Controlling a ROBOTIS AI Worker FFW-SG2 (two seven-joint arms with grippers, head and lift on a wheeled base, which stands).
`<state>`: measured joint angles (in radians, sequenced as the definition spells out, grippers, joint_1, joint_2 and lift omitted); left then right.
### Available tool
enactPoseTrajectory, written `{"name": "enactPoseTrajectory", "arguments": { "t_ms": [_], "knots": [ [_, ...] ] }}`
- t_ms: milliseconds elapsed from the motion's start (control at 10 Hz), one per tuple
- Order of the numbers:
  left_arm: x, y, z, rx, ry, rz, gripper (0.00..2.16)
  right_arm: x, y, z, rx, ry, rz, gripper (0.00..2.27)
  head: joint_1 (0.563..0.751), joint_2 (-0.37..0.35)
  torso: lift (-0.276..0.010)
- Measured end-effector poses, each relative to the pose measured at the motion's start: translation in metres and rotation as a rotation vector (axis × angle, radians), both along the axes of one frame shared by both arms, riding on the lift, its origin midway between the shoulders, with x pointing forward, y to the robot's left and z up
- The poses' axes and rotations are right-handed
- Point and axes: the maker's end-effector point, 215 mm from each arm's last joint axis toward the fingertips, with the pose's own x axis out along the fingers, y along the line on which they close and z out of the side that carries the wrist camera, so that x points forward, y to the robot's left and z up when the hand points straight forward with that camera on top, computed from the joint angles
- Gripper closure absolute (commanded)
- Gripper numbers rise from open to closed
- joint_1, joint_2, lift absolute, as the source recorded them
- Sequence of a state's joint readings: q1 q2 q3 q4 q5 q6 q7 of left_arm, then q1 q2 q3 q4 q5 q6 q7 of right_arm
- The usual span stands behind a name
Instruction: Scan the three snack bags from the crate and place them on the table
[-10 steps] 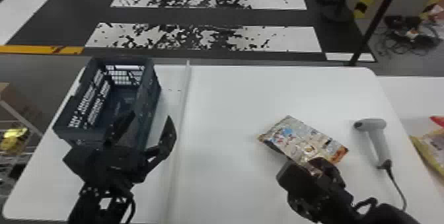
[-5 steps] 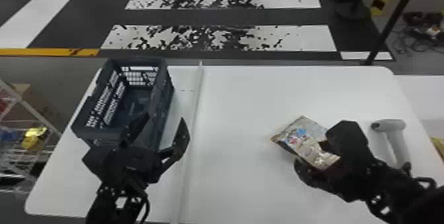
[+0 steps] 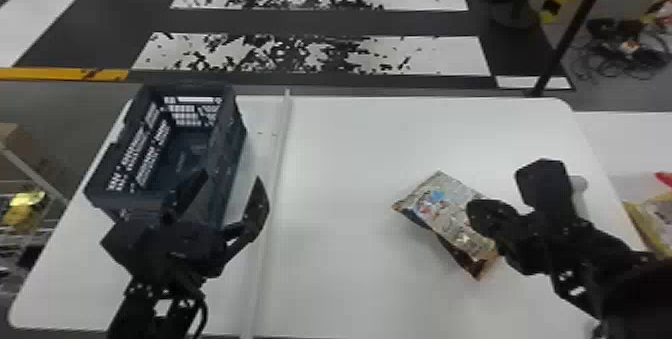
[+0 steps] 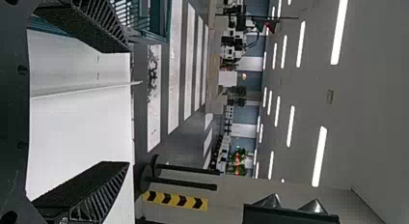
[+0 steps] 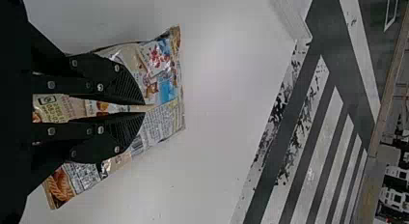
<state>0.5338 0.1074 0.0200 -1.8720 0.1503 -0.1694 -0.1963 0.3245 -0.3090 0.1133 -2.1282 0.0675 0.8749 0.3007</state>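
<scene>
Turned since earlier, the snack bag (image 5: 166, 91) sits on the table below the right gripper (image 5: 143, 109); the left gripper (image 3: 231, 177) gapes wide. Crate (image 3: 135, 202) looks bare; this bag's scan and placing likely remain

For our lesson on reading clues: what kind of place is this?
Probably an indoor robot test area: ceiling light strips, crossing stripes on the floor, and a handheld scanner beside a snack bag.
</scene>
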Motion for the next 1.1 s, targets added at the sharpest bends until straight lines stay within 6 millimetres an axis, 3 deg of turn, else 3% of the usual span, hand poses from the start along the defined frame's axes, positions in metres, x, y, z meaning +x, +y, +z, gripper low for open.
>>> {"name": "enactPoseTrajectory", "arguments": {
  "t_ms": [500, 700, 800, 1100],
  "knots": [
    [-0.001, -0.001, -0.007, -0.002, 0.015, -0.002, 0.04, -0.016, -0.013, -0.069, -0.008, 0.099, -0.017, 2.26, 0.695, -0.012, -0.062],
    [-0.001, -0.002, -0.007, -0.003, 0.015, -0.002, 0.04, -0.020, -0.005, -0.078, 0.010, 0.090, -0.007, 2.26, 0.695, -0.003, -0.062],
    [-0.001, -0.002, -0.007, -0.004, 0.014, -0.003, 0.04, -0.016, -0.002, -0.066, 0.022, 0.059, -0.006, 2.26, 0.695, 0.003, -0.062],
    [-0.001, -0.002, -0.006, -0.004, 0.011, -0.003, 0.04, -0.006, 0.015, 0.000, 0.076, -0.057, 0.011, 2.26, 0.695, 0.025, -0.062]
  ]
}}
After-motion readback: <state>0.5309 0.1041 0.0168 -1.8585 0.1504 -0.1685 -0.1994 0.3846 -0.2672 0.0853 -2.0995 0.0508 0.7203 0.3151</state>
